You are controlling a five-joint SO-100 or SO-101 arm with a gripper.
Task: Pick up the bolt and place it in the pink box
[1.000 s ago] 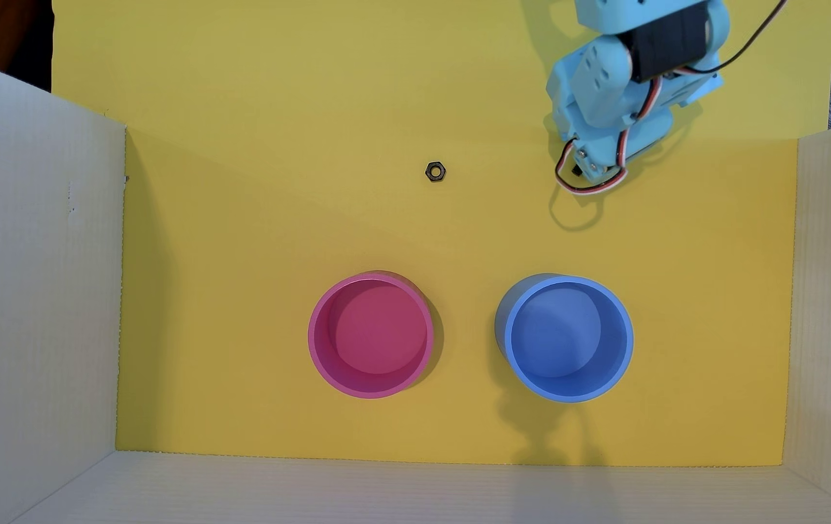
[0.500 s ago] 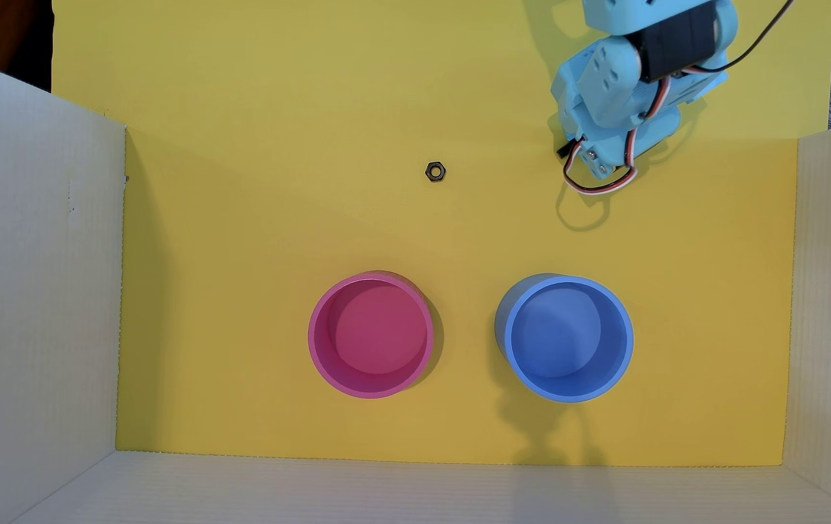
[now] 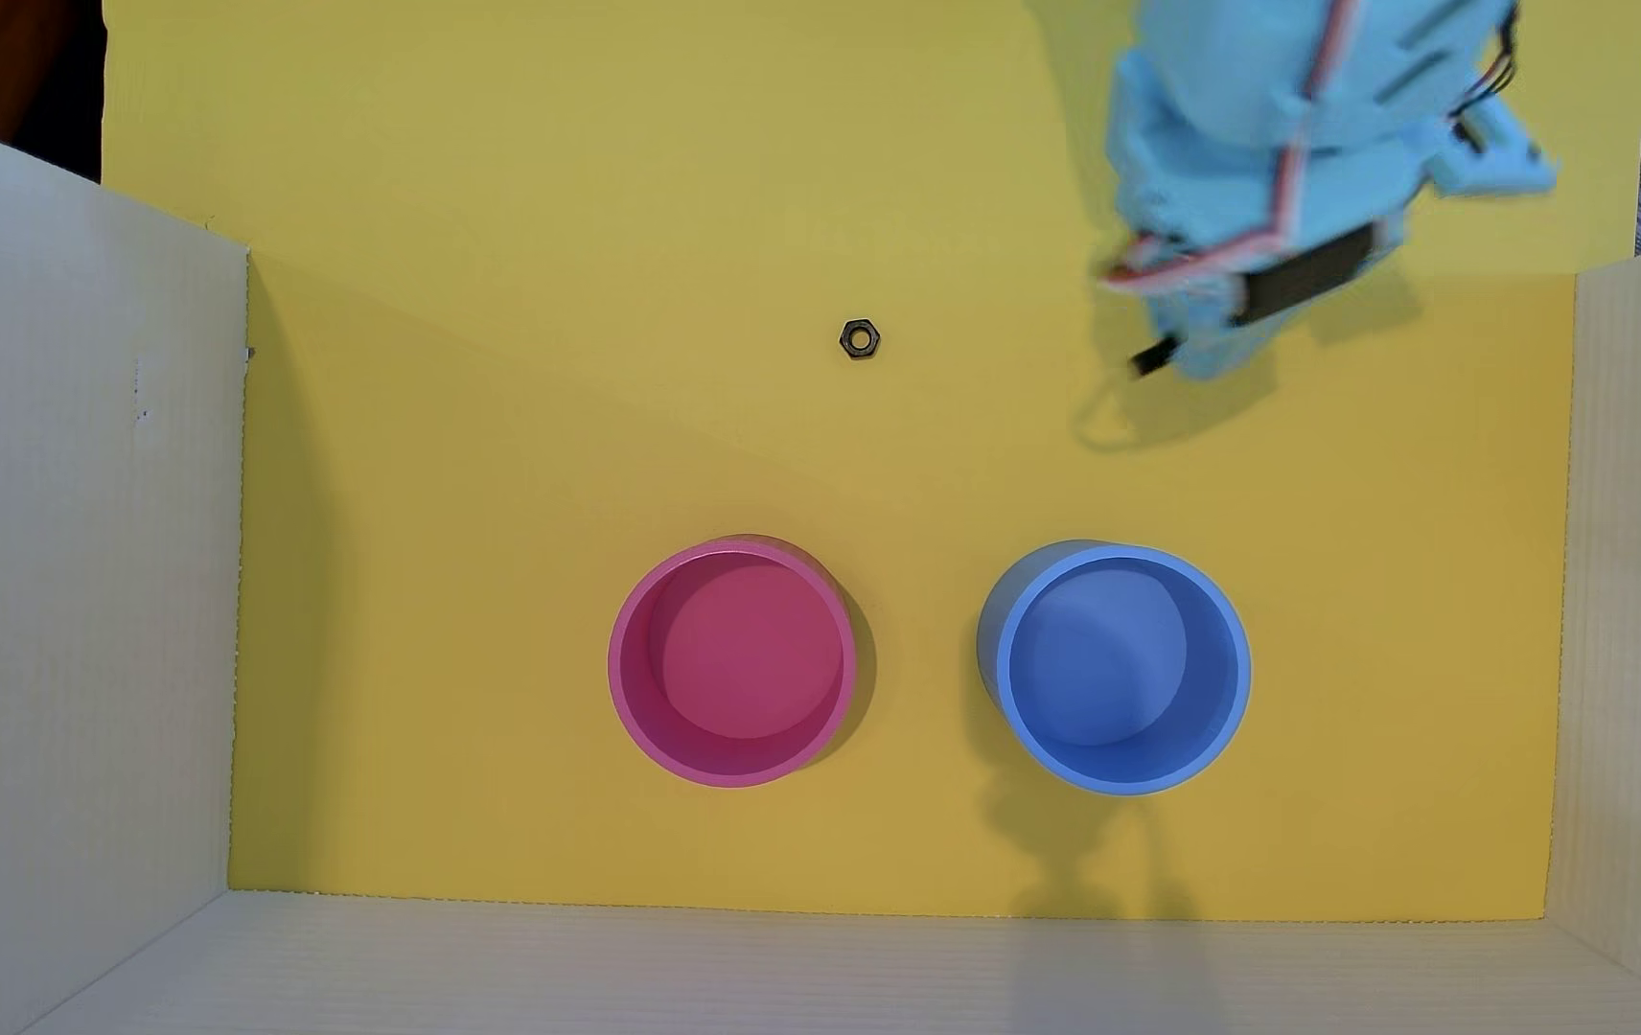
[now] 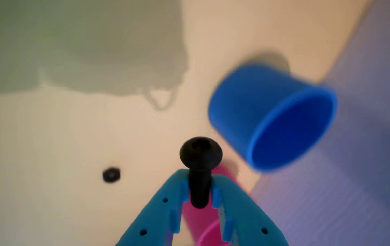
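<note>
In the wrist view my light blue gripper [image 4: 199, 191] is shut on the black bolt [image 4: 200, 160], pinching its shaft with the rounded head sticking out past the fingertips. In the overhead view the blurred arm sits at the top right, and the gripper [image 3: 1195, 363] holds the bolt [image 3: 1152, 358], whose dark end pokes out to the left, above the yellow floor. The pink box [image 3: 733, 662] stands empty at the lower middle, well below and left of the gripper. In the wrist view only a part of the pink box [image 4: 198, 218] shows behind the fingers.
A blue container [image 3: 1115, 667] stands right of the pink one; it also shows in the wrist view [image 4: 270, 116]. A small dark hex nut [image 3: 859, 339] lies on the yellow floor; it also shows in the wrist view [image 4: 111, 175]. White cardboard walls [image 3: 60, 557] enclose the floor at left, right and bottom.
</note>
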